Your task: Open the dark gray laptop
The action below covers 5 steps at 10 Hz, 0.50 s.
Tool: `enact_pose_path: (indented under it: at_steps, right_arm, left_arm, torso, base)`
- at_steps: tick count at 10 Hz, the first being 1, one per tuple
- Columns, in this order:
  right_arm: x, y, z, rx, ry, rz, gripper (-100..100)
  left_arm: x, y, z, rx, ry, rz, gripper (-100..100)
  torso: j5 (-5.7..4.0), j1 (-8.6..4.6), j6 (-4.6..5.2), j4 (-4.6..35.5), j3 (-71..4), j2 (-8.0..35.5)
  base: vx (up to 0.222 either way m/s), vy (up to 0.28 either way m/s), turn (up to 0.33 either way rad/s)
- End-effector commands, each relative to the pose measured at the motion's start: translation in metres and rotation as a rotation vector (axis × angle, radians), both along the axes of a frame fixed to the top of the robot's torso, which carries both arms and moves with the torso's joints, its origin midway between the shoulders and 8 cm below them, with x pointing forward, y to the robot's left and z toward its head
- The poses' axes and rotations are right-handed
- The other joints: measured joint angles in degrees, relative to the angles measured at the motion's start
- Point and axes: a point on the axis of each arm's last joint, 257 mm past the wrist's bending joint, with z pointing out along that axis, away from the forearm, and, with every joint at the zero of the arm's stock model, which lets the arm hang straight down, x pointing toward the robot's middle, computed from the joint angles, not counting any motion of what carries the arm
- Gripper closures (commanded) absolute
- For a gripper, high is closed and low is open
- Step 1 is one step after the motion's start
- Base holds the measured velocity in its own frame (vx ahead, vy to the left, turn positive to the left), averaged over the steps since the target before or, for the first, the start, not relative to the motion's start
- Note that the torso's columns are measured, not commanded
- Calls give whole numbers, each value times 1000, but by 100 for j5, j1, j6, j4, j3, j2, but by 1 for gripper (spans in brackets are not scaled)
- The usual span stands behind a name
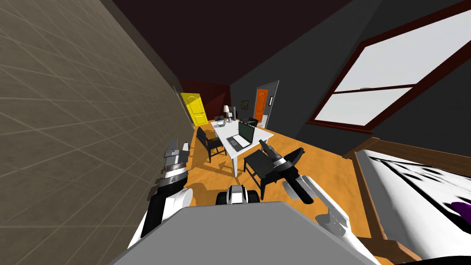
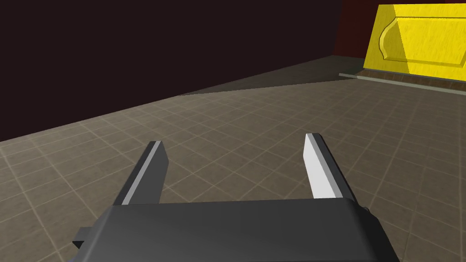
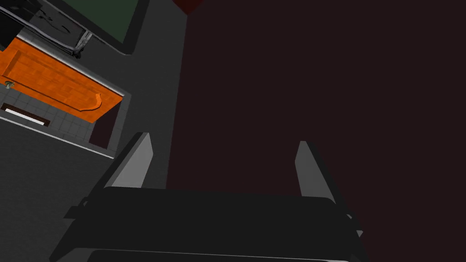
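left gripper (image 2: pixel 234 139) open, empty | right gripper (image 3: pixel 222 138) open, empty | laptop (image 1: pixel 243 135) far, lid looks raised | risk: chair (image 1: pixel 255 166) blocks approach, arm may hit it

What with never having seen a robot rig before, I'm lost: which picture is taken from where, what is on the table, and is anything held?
It is a two-armed robot in a simulated house. The wide picture comes from a camera on its head, looking slightly down and forward. Some way ahead stands a white table with a laptop on it, its lid already up, and black chairs beside it. The other two pictures come from cameras on the wrists, each looking along its own gripper. The left gripper and the right gripper both have their two fingers spread apart, and neither holds anything.
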Motion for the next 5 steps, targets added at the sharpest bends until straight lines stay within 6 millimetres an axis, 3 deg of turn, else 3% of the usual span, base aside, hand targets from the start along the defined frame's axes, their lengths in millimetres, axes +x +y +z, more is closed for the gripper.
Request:
enact_pose_path:
  at_steps: [1, 4, 5]
  right_arm:
    - [7, -7, -20, -92, 46, -19, -100]
    - [18, -23, -50, -192, 127, -60, -100]
    - [18, -25, -51, -235, 123, -67, -100]
  left_arm:
    - [0, 0, 0, 0, 0, 0, 0]
    - [0, 0, 0, 0, 0, 0, 0]
    - [0, 0, 0, 0, 0, 0, 0]
  torso:
    - [0, -1, -4, 0, 0, 1]
    - [0, 1, -2, 0, 0, 0]
    - [0, -1, -4, 0, 1, 2]
  base:
    - [-38, -42, 73]
    - [-39, -42, 128]
    - [-34, -43, 91]
